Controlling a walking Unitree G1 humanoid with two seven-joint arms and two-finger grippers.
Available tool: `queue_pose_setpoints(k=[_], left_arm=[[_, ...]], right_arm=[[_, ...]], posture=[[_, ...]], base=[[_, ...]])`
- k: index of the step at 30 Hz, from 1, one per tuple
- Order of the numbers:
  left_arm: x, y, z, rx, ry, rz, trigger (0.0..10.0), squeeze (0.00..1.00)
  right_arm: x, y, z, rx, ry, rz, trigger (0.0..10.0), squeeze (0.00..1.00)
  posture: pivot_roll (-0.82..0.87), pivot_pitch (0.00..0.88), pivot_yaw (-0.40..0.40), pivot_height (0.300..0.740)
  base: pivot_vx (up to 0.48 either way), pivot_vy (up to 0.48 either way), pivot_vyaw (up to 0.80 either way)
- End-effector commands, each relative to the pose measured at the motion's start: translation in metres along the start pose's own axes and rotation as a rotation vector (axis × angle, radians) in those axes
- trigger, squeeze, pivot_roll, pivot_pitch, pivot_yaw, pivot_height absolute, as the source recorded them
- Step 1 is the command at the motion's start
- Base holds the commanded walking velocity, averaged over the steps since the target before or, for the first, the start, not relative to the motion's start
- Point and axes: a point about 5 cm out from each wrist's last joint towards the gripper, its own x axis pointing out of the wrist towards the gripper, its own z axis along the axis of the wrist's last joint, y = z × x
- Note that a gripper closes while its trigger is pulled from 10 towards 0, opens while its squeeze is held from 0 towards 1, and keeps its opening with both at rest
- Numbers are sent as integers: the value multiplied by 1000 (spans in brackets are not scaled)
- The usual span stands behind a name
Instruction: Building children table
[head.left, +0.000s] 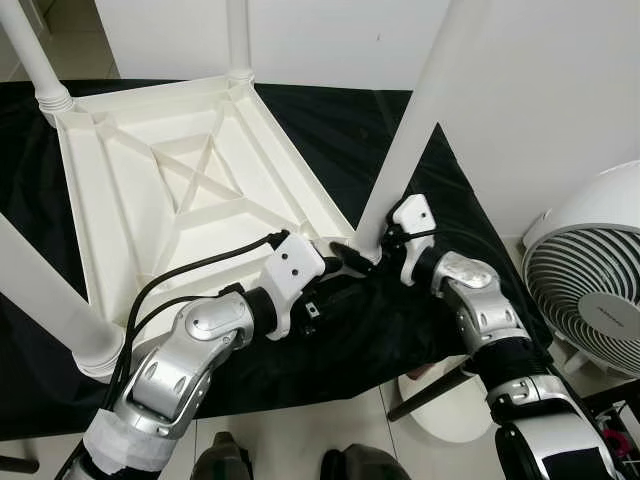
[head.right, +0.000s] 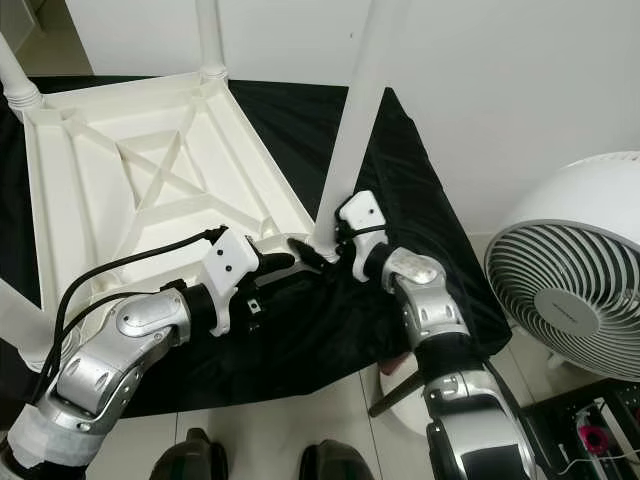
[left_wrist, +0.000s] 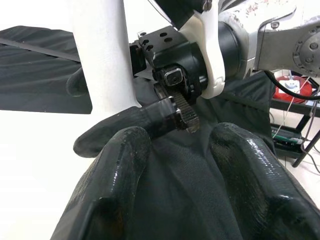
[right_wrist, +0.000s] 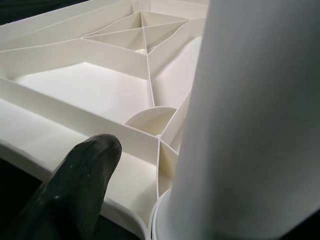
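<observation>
A white plastic table (head.left: 75, 200) lies upside down on a black cloth (head.left: 340, 130), its ribbed underside facing up. Three legs stand in its corners: back left (head.left: 35, 55), back right (head.left: 238, 40) and near left (head.left: 50, 300). A fourth leg (head.left: 420, 110) stands tilted in the near right corner. My right gripper (head.left: 378, 250) is open around that leg's base; the right wrist view shows one finger (right_wrist: 80, 190) beside the leg (right_wrist: 250, 125). My left gripper (head.left: 350, 262) is open just left of that corner, low over the cloth, with only cloth between its fingers (left_wrist: 120, 165).
A white floor fan (head.left: 590, 270) stands close on the right. A white wall rises behind the table. A white round object (head.left: 450, 400) lies on the tiled floor under the cloth's front edge. My own feet (head.left: 225, 462) show at the bottom.
</observation>
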Motion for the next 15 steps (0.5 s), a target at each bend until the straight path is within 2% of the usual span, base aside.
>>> queue_pose_setpoints(k=[1,4,5,15], left_arm=[[1,-3,-2,-7,10,-21,10000,0],[0,-4,-2,-6,10,-22,10000,0],[0,-4,-1,-6,9,-23,10000,0],[-1,-3,-2,-1,19,-29,10000,0]], right_arm=[[9,2,2,24,-18,45,2196,0],[11,2,3,34,-25,56,2196,0],[12,2,3,48,-29,72,0,0],[4,-3,-6,76,-18,98,0,0]], posture=[[36,25,-58,740],[39,25,-59,740],[42,25,-60,740],[45,21,-50,740]], base=[[0,0,0],[0,0,0],[0,0,0],[0,0,0]])
